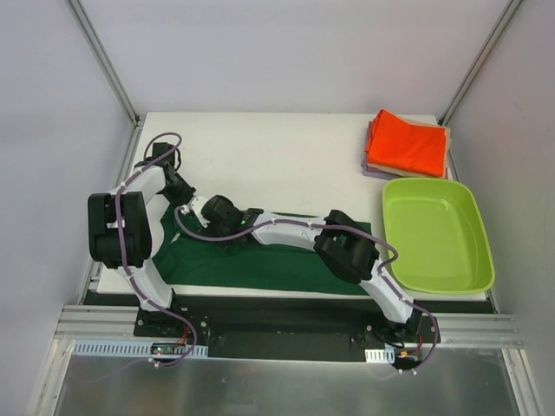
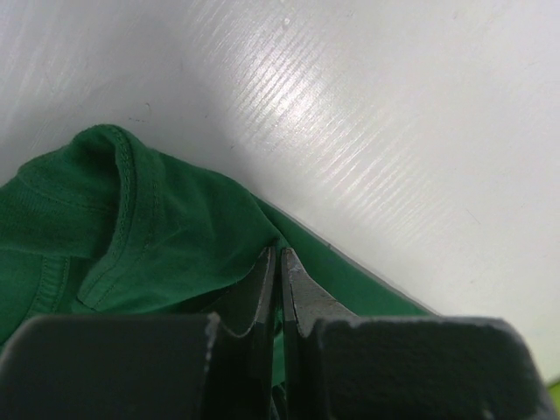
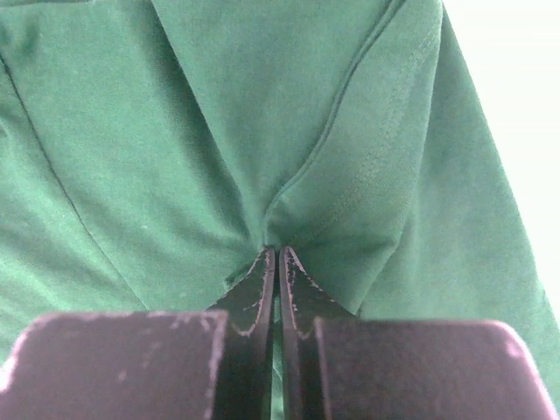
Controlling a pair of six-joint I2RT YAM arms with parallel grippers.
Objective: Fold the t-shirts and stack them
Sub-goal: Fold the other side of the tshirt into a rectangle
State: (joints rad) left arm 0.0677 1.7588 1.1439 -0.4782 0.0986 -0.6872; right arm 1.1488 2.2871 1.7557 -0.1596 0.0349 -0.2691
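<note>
The dark green t-shirt (image 1: 286,264) lies spread along the near edge of the white table (image 1: 277,165). My left gripper (image 1: 192,204) is shut on a fold of it near the collar at its far left part. In the left wrist view (image 2: 280,254) green cloth (image 2: 131,236) sits between the closed fingers. My right gripper (image 1: 208,218) reaches across the shirt and is shut on a pinched seam right beside the left one; the right wrist view (image 3: 278,252) shows the cloth (image 3: 219,131) puckering at the tips. A folded orange shirt (image 1: 409,143) tops a beige and lavender stack at the back right.
A lime-green plastic bin (image 1: 438,234) stands at the right, just in front of the folded stack. Grey walls and metal frame posts close in the table on three sides. The right arm lies low over the green shirt.
</note>
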